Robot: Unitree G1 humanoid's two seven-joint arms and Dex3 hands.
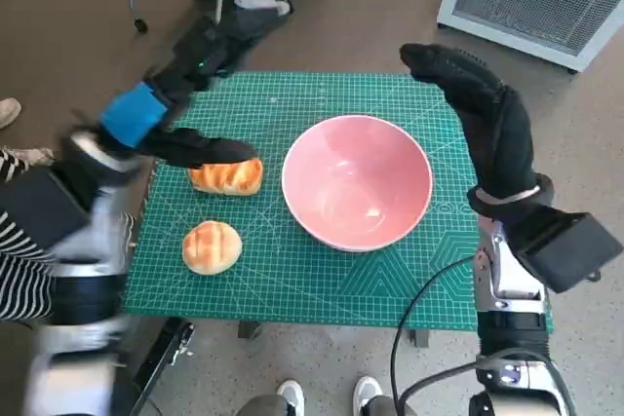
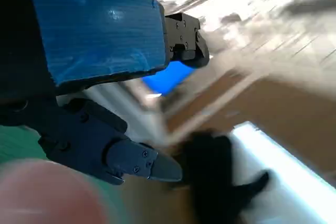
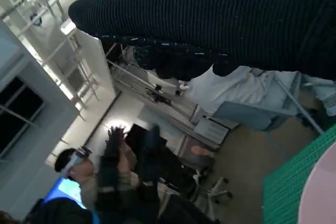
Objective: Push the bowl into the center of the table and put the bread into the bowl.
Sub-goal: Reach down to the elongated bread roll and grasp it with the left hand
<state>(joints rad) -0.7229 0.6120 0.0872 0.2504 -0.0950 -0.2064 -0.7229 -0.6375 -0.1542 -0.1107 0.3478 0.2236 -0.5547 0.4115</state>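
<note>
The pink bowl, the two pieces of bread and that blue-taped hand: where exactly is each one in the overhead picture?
pink bowl (image 1: 357, 180): head view, bare inner floor.
long bread (image 1: 230, 177): head view, middle of its crust.
round bread (image 1: 212, 245): head view, top of its crust.
left hand (image 1: 191, 145): head view, black fingers by the long bread.

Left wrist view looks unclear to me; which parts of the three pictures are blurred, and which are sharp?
Left wrist view: background streaked with motion blur, only the left hand fairly sharp. Head view: bowl and bread sharp, left forearm smeared. Right wrist view: glove of the right hand crisp, person behind blurred.
</note>
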